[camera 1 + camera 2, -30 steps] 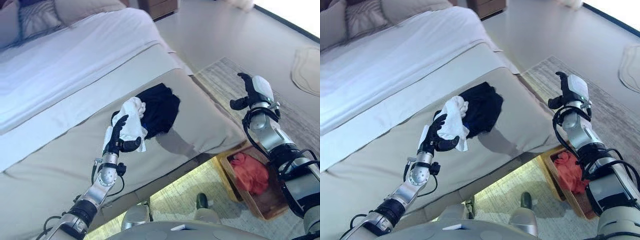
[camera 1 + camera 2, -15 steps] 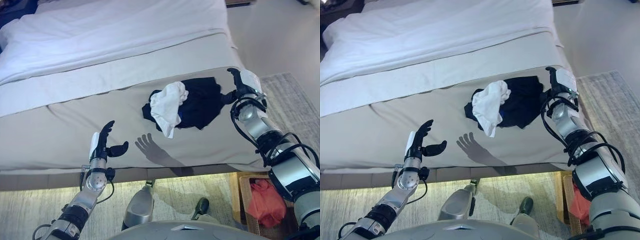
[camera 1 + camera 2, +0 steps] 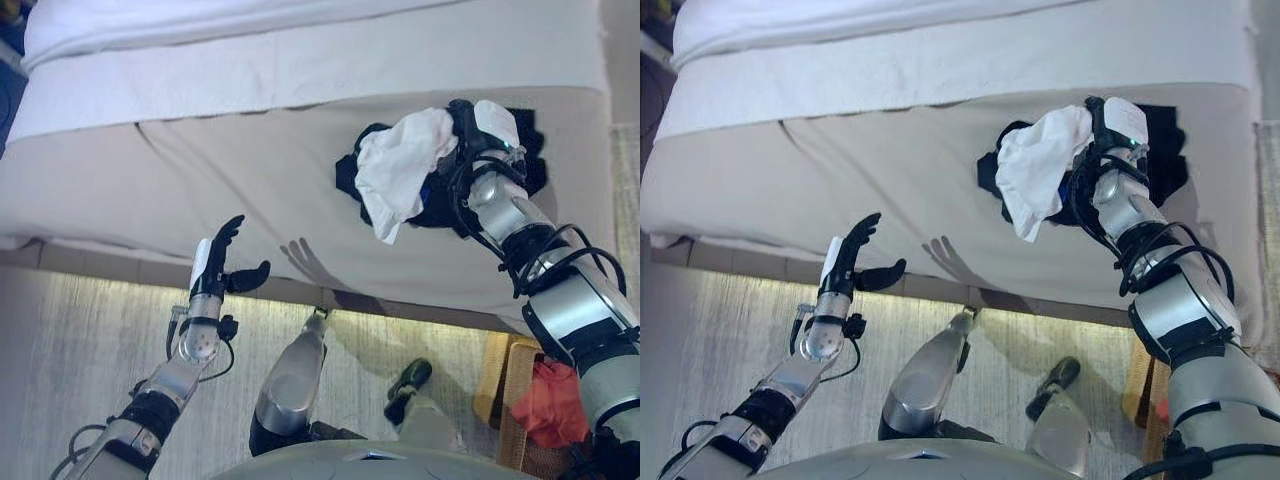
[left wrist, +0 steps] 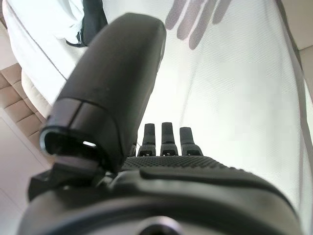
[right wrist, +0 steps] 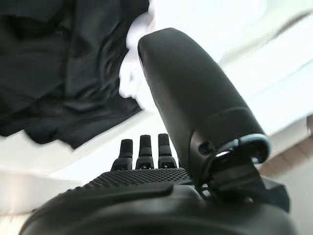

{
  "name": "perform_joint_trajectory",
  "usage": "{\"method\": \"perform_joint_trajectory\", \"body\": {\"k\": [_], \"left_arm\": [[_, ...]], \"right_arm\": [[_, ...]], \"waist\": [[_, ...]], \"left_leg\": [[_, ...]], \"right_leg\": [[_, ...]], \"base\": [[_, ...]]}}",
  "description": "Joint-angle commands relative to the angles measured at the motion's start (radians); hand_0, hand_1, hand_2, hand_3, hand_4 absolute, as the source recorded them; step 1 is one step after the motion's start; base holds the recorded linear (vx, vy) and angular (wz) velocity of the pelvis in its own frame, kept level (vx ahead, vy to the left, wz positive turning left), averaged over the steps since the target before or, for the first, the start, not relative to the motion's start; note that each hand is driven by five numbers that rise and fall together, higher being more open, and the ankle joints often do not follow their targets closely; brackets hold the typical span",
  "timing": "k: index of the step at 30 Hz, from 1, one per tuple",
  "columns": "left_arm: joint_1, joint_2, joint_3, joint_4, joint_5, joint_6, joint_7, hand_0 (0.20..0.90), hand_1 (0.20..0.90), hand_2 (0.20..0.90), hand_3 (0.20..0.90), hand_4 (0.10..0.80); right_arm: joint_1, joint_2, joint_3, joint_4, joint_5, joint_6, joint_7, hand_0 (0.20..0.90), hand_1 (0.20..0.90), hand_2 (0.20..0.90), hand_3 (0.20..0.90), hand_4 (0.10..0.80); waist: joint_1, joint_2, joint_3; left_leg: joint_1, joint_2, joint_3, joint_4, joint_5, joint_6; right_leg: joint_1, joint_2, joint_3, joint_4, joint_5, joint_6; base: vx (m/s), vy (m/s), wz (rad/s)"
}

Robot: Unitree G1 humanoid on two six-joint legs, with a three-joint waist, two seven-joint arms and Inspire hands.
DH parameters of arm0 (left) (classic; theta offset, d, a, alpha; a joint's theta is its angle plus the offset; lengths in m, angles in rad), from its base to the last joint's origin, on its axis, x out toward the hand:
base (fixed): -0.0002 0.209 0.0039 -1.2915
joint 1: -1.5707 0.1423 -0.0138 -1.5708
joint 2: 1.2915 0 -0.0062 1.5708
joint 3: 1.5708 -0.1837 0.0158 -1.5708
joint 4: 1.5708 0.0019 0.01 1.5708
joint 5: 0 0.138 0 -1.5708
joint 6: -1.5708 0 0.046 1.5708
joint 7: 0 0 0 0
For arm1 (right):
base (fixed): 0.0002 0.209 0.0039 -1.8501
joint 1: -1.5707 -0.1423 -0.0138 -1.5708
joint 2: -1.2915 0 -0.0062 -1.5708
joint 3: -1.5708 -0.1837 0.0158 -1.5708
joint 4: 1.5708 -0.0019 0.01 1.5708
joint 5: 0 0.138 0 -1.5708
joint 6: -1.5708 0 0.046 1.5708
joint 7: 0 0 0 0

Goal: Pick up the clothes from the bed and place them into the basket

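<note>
Wide beige-covered bed (image 3: 250, 170) over pale striped floor rug (image 3: 80, 350), crumpled white cloth (image 3: 398, 170) on black garment (image 3: 440, 195) at right; left hand (image 3: 212, 270) and right hand (image 3: 480, 135) both released, fingers straight.

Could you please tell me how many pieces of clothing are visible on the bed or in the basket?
3: a white garment lying on a black garment near the bed's foot, and a red garment in the basket on the floor. More could be hidden underneath.
</note>
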State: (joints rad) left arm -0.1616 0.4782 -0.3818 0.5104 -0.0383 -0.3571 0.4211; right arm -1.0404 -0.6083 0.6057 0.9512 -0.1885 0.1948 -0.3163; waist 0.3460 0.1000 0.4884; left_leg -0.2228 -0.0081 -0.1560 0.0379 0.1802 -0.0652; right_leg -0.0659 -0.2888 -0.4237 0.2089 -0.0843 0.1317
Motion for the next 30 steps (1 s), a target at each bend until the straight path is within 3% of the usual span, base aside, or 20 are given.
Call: {"method": "perform_joint_trajectory", "body": {"k": [1,6,22,23,24,25,26,30], "left_arm": [[-0.033,0.094,0.026,-0.128,0.023,-0.081,0.063,0.900,0.900,0.900,0.900,0.800],[-0.022,0.106,0.012,-0.176,0.001,-0.066,0.099,0.900,0.900,0.900,0.900,0.800],[0.047,0.109,-0.017,-0.217,-0.011,-0.122,0.152,0.900,0.900,0.900,0.900,0.800],[0.048,0.110,-0.016,-0.222,-0.012,-0.122,0.154,0.900,0.900,0.900,0.900,0.800],[0.048,0.114,-0.014,-0.227,-0.015,-0.124,0.155,0.900,0.900,0.900,0.900,0.800],[0.048,0.117,-0.012,-0.232,-0.016,-0.122,0.153,0.900,0.900,0.900,0.900,0.800],[0.048,0.120,-0.010,-0.234,-0.017,-0.119,0.150,0.900,0.900,0.900,0.900,0.800],[0.048,0.124,-0.004,-0.234,-0.022,-0.121,0.142,0.900,0.900,0.900,0.900,0.800]], "right_arm": [[-0.213,-0.034,0.076,-0.005,-0.049,0.016,-0.044,0.900,0.900,0.900,0.900,0.800],[-0.254,-0.035,0.095,0.051,-0.060,0.045,-0.039,0.900,0.900,0.900,0.900,0.800],[-0.384,-0.100,0.205,0.186,-0.040,0.113,0.008,0.900,0.900,0.900,0.900,0.800],[-0.390,-0.101,0.208,0.191,-0.033,0.114,0.004,0.836,0.836,0.836,0.826,0.726],[-0.395,-0.105,0.206,0.196,-0.030,0.109,-0.005,0.556,0.556,0.556,0.499,0.399],[-0.396,-0.107,0.204,0.194,-0.028,0.109,-0.012,0.389,0.389,0.389,0.304,0.204],[-0.396,-0.107,0.201,0.195,-0.029,0.107,-0.020,0.300,0.300,0.300,0.200,0.100],[-0.403,-0.112,0.194,0.177,-0.023,0.098,-0.039,0.300,0.300,0.300,0.200,0.100]], "waist": [[0.037,-0.029,0.031],[0.056,-0.027,0.032],[0.068,0.011,0.032],[0.069,0.013,0.032],[0.069,0.014,0.032],[0.068,0.015,0.032],[0.068,0.015,0.032],[0.063,0.011,0.032]], "left_leg": [[-0.061,-0.043,0.027,0.283,-0.264,0.066],[-0.208,-0.076,0.011,0.412,-0.313,0.104],[-0.492,-0.111,0.001,0.593,-0.353,0.140],[-0.497,-0.112,0.002,0.597,-0.355,0.142],[-0.503,-0.113,0.003,0.603,-0.357,0.143],[-0.505,-0.114,0.003,0.605,-0.358,0.144],[-0.504,-0.114,0.003,0.606,-0.359,0.145],[-0.486,-0.108,0.006,0.595,-0.358,0.146]], "right_leg": [[-0.083,-0.015,0.020,0.245,-0.103,-0.114],[-0.225,-0.031,0.035,0.403,-0.145,-0.128],[-0.543,-0.007,0.072,0.637,-0.199,-0.147],[-0.549,-0.006,0.074,0.642,-0.200,-0.148],[-0.557,-0.005,0.075,0.647,-0.202,-0.148],[-0.559,-0.005,0.076,0.650,-0.202,-0.148],[-0.560,-0.004,0.077,0.652,-0.202,-0.148],[-0.548,-0.001,0.080,0.645,-0.197,-0.144]], "base": [[-0.009,-0.010,0.18],[-0.019,0.003,0.10],[-0.041,0.029,0.03],[-0.033,0.015,0.00],[-0.032,0.006,-0.03],[0.000,0.000,0.00],[0.000,0.000,0.00],[0.000,0.000,0.00]]}}
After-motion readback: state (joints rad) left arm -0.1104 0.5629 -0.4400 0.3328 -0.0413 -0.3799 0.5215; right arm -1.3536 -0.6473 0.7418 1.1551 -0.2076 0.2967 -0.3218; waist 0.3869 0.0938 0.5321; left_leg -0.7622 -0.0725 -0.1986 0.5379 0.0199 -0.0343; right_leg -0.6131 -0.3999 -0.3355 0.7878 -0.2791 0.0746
